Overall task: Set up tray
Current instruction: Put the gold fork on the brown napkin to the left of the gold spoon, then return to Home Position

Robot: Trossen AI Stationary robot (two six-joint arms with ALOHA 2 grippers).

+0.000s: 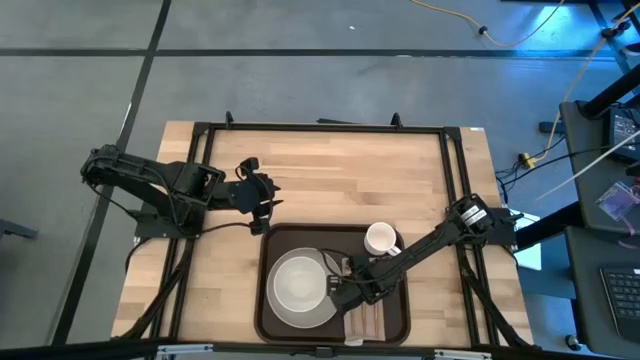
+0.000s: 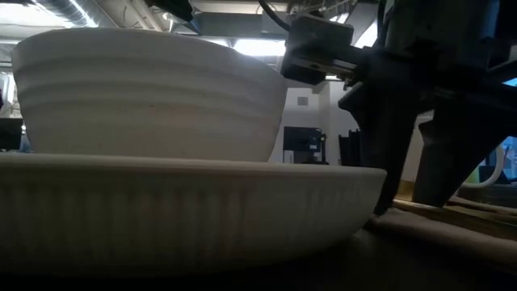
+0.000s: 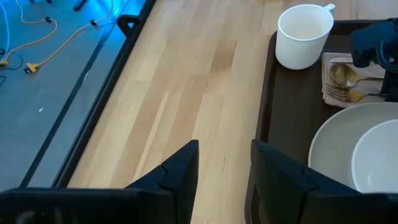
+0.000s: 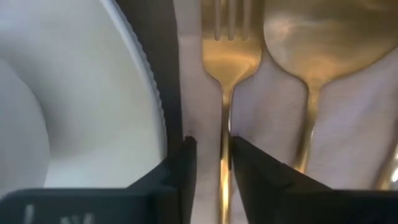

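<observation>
Tray (image 1: 395, 305) is lying at the surface's (image 1: 330, 180) near edge, under the right gripper (image 4: 208, 146), whose fingers are straddling a gold fork (image 4: 227, 56) on the napkin (image 4: 273, 124). Left gripper (image 3: 224, 155) is hovering parted beside the tray's rim; its view is showing the cup (image 3: 303, 34) clearly.

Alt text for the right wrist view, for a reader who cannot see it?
The right pincer straddles a gold fork lying on a pale napkin, fingers either side of the handle. A gold spoon lies beside it, the white plate opposite.

One tray (image 1: 268, 262), one plate (image 1: 285, 305), one bowl (image 1: 298, 282), one mug (image 1: 380, 238), one napkin (image 4: 273, 99), one fork (image 4: 227, 56), one spoon (image 4: 317, 37)
</observation>
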